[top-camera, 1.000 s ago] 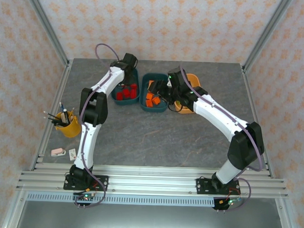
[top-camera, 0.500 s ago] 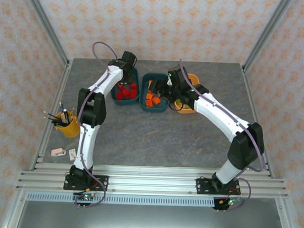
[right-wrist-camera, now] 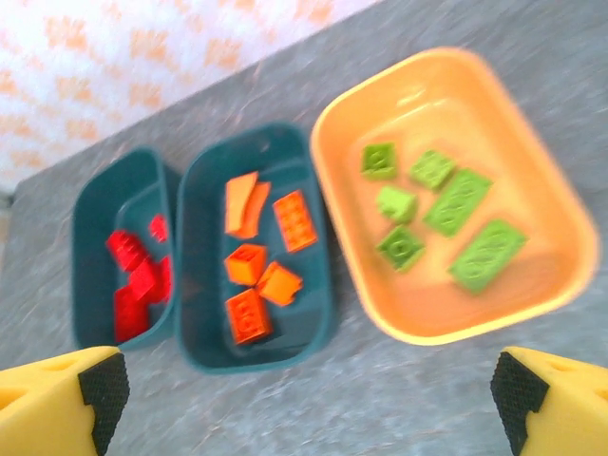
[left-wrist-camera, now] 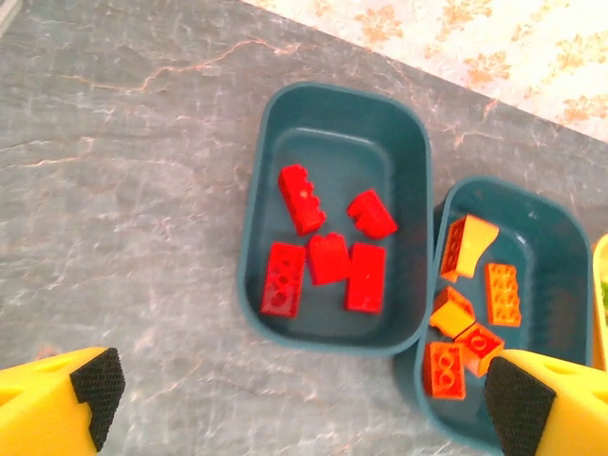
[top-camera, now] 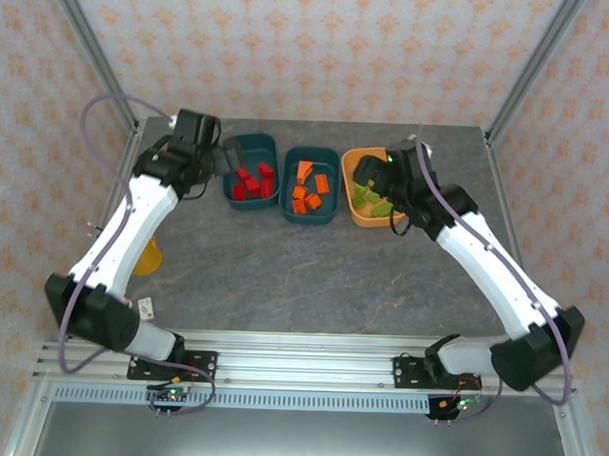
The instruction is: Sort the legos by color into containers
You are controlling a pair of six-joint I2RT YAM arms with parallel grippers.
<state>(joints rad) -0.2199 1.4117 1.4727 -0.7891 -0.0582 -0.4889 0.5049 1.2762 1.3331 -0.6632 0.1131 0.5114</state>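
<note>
- Fingers on both arms are spread wide and hold nothing. The left fingers hang over the counter just near the left tub, and the right fingers hang near the middle and right tubs. With no brick between them, the wide spread likely means each arm has nothing to carry.
- Three containers sit in a row across the far part of the counter. They are a left teal tub, a middle teal tub touching it, and an orange tub on the right.
- The red legos lie loose on the floor of the left tub, and no other color is among them.
- The orange legos lie in the middle tub, some leaning on each other.
- The green legos are scattered across the orange tub, where they stand out against its floor.
- Every brick in view lies inside a tub, one color per tub, so the sorting looks finished.
- Both wrists are high enough to take in whole tubs, which suits checking the result rather than reaching for a brick.
</note>
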